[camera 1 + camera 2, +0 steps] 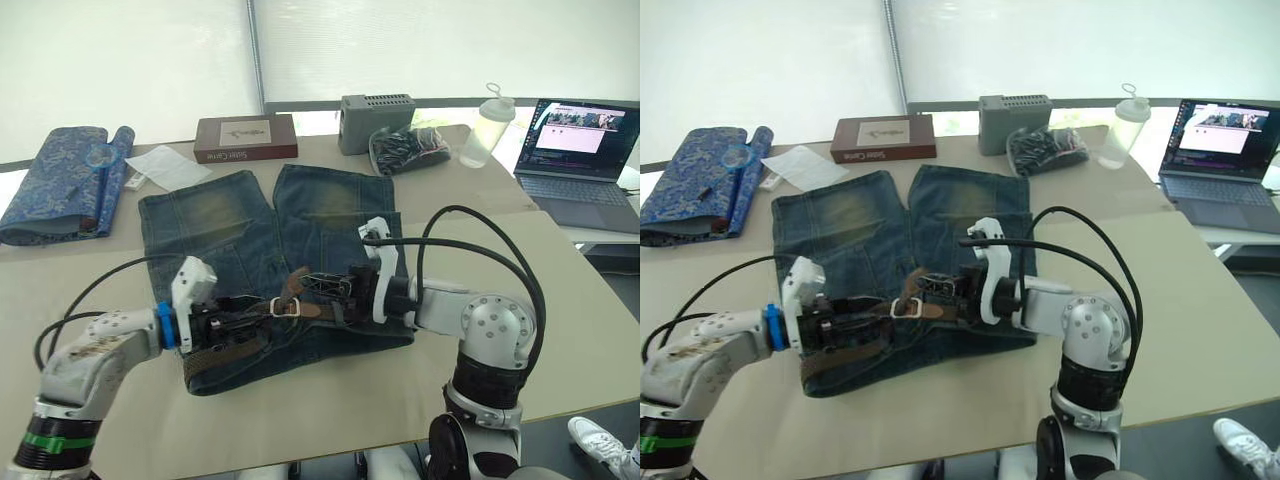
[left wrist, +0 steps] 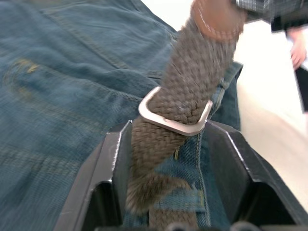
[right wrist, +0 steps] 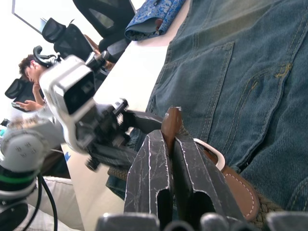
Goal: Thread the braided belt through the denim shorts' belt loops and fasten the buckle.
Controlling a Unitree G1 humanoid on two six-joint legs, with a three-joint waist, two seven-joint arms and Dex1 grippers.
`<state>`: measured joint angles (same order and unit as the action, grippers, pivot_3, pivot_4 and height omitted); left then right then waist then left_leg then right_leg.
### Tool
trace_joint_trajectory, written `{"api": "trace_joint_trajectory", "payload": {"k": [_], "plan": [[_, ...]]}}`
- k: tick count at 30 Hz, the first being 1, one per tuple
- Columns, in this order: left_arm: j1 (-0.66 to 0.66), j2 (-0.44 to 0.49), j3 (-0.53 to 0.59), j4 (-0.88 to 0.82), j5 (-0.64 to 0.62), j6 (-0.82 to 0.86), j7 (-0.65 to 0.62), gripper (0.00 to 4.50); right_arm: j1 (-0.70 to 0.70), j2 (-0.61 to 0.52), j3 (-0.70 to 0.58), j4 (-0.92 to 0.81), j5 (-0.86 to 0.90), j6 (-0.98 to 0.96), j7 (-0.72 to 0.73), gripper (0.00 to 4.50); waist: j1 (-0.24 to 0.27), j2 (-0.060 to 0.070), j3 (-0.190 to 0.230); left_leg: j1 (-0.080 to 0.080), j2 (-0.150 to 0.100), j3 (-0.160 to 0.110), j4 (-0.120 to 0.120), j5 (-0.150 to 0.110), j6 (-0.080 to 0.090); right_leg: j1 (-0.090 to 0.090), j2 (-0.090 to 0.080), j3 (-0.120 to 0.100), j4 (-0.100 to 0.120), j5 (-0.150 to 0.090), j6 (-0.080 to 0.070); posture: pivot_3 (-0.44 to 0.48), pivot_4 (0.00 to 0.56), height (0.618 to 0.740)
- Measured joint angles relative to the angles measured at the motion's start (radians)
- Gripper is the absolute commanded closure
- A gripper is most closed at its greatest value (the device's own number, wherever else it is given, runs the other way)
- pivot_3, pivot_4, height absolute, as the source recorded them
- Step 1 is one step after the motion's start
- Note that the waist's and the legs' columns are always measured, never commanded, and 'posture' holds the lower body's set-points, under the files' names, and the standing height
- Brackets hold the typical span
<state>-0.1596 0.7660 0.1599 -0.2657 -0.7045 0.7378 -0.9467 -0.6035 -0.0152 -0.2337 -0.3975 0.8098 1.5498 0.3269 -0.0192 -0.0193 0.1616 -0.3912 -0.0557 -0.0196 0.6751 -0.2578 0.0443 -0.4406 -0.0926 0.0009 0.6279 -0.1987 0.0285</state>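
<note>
The denim shorts (image 1: 270, 270) lie flat on the surface, waistband nearest you, and your right gripper (image 3: 169, 139) has its jaws clamped on the braided belt (image 2: 190, 82) tip past the buckle (image 1: 284, 306), while your left gripper's (image 2: 168, 159) jaws stand apart around the strap.

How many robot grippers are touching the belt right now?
1: the left gripper only straddles the braided belt below the buckle; the right gripper pinches its brown tip over the denim shorts.
</note>
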Motion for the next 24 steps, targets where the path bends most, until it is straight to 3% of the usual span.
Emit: {"api": "trace_joint_trajectory", "payload": {"k": [4,5,24], "plan": [[-0.002,0.006,-0.003,-0.001,-0.005,0.009,-0.003,4.18,0.001,-0.012,0.021,0.0,0.0,-0.013,0.004,4.5,0.001,0.0,0.0,0.0,0.0,0.0,0.0,0.0,0.0,0.001,0.0,0.0,0.0,0.0,0.0,0.0,0.15,0.74],[-0.009,0.005,-0.009,-0.001,-0.005,0.013,-0.002,4.38,0.003,-0.016,0.028,0.0,0.0,-0.018,0.006,4.5,0.002,0.0,0.0,0.0,0.0,0.0,0.0,0.0,0.0,0.0,0.0,0.0,0.0,0.0,0.0,0.0,0.15,0.74],[-0.101,-0.016,-0.197,-0.006,0.129,0.008,0.038,4.38,0.024,-0.035,0.066,-0.009,0.038,-0.046,0.012,4.5,0.002,0.0,0.0,0.0,0.0,0.0,0.0,0.0,0.0,0.0,0.0,0.0,0.0,0.0,0.0,0.0,0.15,0.74]]}}
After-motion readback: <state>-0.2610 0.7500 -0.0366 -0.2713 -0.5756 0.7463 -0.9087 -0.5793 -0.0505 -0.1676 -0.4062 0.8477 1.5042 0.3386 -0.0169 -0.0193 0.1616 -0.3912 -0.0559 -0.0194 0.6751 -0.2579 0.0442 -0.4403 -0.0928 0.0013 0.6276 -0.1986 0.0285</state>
